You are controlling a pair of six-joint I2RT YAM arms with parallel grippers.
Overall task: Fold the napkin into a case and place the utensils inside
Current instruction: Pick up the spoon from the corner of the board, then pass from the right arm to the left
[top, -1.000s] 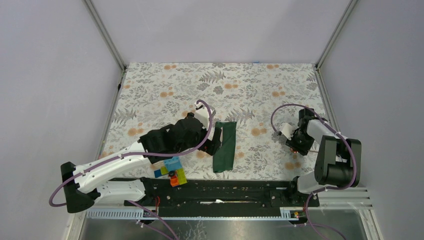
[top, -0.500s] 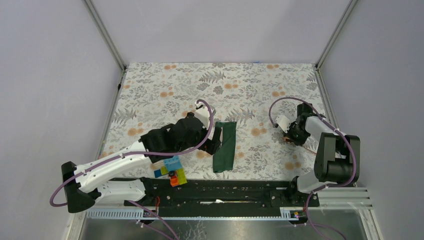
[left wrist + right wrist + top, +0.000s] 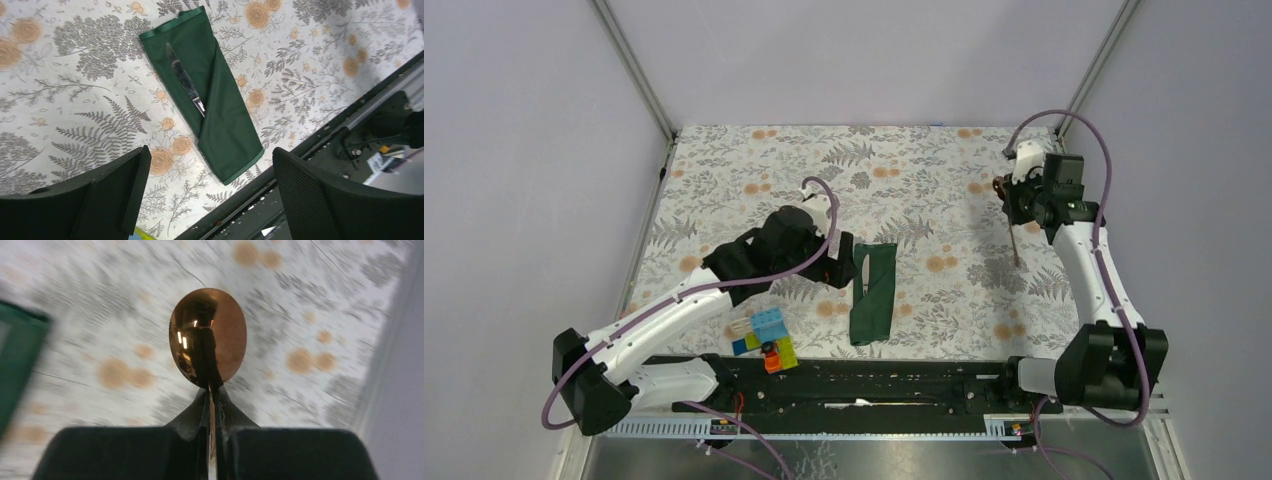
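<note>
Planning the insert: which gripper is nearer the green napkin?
Left. The left gripper is open just beside the napkin; the right gripper, shut on the spoon, is far to its right.

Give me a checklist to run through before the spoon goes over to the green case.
1. Spoon held: ok, the right gripper is shut on its handle just behind the bowl.
2. Case folded flat: ok.
3. Silver utensil in the pocket: ok, its lower end is tucked under the flap.
4. Left gripper clear of the case: ok, it is open, at the case's left and not touching it.
5. Room in the pocket beside the silver utensil: cannot tell.
</note>
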